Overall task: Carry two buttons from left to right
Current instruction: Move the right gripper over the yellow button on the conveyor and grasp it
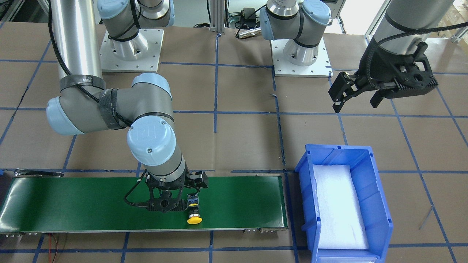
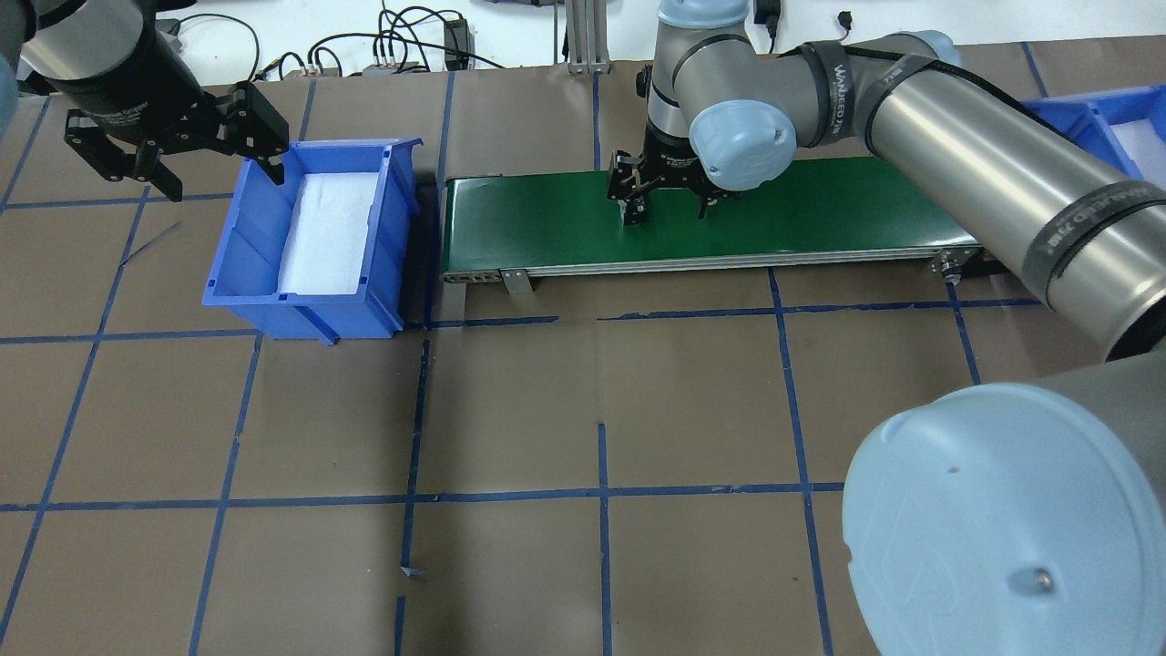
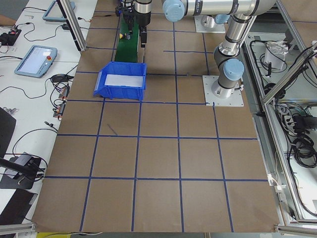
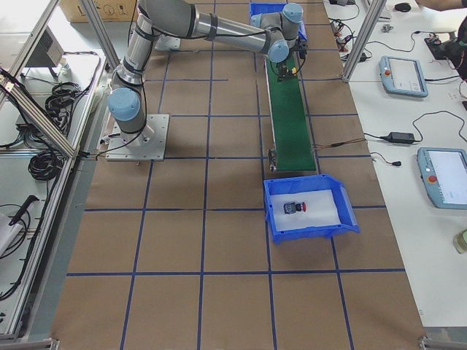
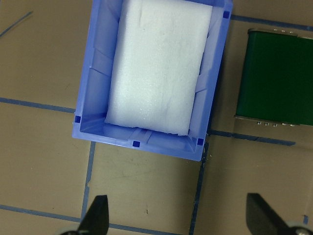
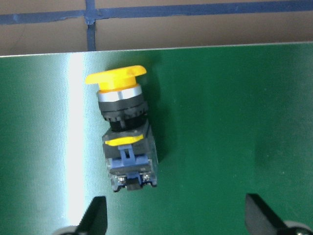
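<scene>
Bright and even, lit from above. Pale glare streak down the left of the green belt (image 6: 80, 147) in the right wrist view; soft shadow just right of the yellow button (image 6: 124, 132). White foam (image 1: 340, 204) washed out in the front view. Fingers (image 6: 95, 215) blurred at the right wrist view's lower edge.

The right arm (image 1: 76, 40) and left arm (image 1: 406, 18) are smooth silver tubes with grey joints closed by pale blue caps (image 1: 151, 140), one embossed with a logo and carrying a small screw. Each stands on a square white base plate (image 1: 153, 54). A black braided cable (image 1: 370, 54) runs along each tube under black straps (image 2: 845, 91) with white lettering, and the left gripper (image 1: 357, 103) is matt black with a ribbed housing.
</scene>
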`<act>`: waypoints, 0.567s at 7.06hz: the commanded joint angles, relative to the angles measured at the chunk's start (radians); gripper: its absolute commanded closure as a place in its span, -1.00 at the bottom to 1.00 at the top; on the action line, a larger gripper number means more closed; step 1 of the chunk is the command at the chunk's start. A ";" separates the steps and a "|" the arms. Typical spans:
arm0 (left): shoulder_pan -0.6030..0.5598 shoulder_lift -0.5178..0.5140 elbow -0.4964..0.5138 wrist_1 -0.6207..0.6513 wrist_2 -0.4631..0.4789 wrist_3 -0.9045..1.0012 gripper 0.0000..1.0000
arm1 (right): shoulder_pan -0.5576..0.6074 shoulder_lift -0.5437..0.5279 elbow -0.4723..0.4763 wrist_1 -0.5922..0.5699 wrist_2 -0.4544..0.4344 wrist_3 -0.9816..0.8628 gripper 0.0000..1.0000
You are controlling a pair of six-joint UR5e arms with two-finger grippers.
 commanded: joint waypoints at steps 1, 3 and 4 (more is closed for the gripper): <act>-0.003 -0.003 -0.019 -0.004 0.000 -0.001 -1.00 | 0.000 0.020 -0.002 -0.049 -0.002 -0.004 -1.00; -0.005 0.006 -0.021 -0.019 0.005 -0.001 -1.00 | -0.004 0.043 -0.007 -0.087 -0.002 -0.010 -0.99; -0.005 0.002 -0.024 -0.019 0.006 -0.001 -1.00 | -0.009 0.043 -0.011 -0.087 -0.002 -0.015 -0.74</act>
